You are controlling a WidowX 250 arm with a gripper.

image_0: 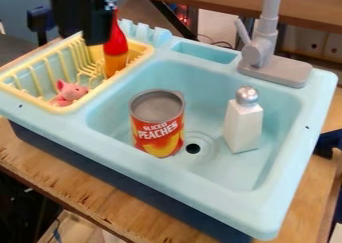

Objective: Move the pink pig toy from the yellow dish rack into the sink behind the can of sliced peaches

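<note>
Left of the peach can, we see a yellow rack with a pink pig inside. The black tool hangs close to the bottle; we can't tell if it grips anything. The bottle stands in the rack, behind and left of the can, red on top and orange below. The can and, to its right, a white shaker are in the blue sink.

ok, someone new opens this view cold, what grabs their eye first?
Probably the peach can, bold red and yellow, upright in the pale blue sink left of the drain hole. Next, the red-and-orange bottle in the yellow rack, with the black gripper hanging close by it at upper left, and the pink pig near the rack's front.
</note>
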